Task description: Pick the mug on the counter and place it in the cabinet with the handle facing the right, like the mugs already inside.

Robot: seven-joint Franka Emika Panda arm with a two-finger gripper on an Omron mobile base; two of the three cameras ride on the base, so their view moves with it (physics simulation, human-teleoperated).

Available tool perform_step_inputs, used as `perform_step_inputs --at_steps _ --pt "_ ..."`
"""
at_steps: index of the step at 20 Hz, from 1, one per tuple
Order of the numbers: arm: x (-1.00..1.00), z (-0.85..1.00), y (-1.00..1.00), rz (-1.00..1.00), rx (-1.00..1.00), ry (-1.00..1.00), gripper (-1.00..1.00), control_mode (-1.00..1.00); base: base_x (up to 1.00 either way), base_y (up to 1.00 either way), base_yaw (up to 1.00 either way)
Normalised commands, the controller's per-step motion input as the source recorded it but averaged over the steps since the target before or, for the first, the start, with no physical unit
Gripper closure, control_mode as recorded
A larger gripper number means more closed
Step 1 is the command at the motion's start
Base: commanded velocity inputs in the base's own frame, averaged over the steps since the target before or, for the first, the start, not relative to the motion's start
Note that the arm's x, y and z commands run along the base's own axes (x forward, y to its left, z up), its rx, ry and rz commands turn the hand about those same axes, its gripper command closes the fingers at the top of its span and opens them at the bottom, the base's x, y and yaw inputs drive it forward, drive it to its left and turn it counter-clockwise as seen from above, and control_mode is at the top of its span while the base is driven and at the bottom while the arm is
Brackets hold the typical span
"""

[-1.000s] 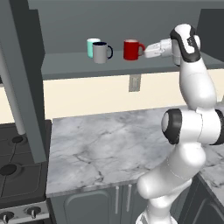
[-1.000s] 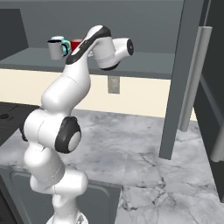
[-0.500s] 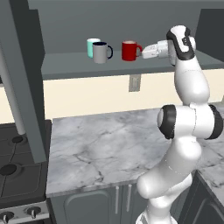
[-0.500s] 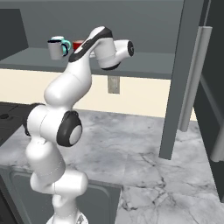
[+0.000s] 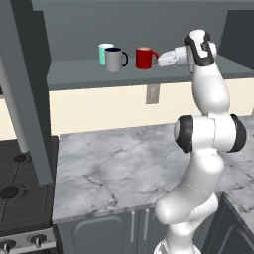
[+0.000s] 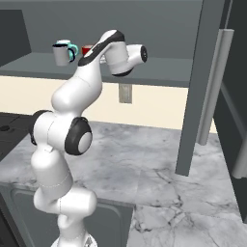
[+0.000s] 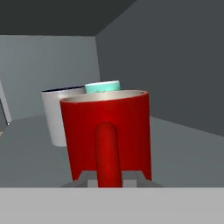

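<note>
Hand view: glossy red mug [image 7: 105, 135] upright on grey cabinet shelf [image 7: 183, 148], red loop handle [image 7: 107, 153] pointing straight back at gripper [image 7: 108, 177], clamped between its closed fingers.

The red mug [image 5: 144, 58] stands upright on the shelf of the cabinet [image 5: 74, 79], just right of the grey mug. Its handle [image 7: 107, 153] points right. The marble counter [image 5: 114, 168] lies below.

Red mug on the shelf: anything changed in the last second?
Little. The arm's elbow swung in toward the base, while the end effector stayed shut on the red mug's handle, mug upright on the cabinet shelf. Grey mug and teal mug unmoved.
</note>
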Motion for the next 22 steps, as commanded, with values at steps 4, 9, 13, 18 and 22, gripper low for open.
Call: perform_step_inputs --at_steps 4,9,13,18,22 --pt "0.21 -0.08 0.03 0.0 0.0 0.0 1.0 -1.0 0.0 0.0 0.0" --pt "0.21 -0.08 0.04 0.0 0.0 0.0 1.0 -1.0 0.0 0.0 0.0" --pt "0.19 -0.11 0.06 0.0 0.0 0.0 1.0 -1.0 0.0 0.0 0.0" --pt "0.13 -0.16 0.07 0.0 0.0 0.01 1.0 -1.0 0.0 0.0 0.0" --pt "0.08 -0.19 0.06 0.0 -0.01 0.01 1.0 -1.0 0.0 0.0 0.0"
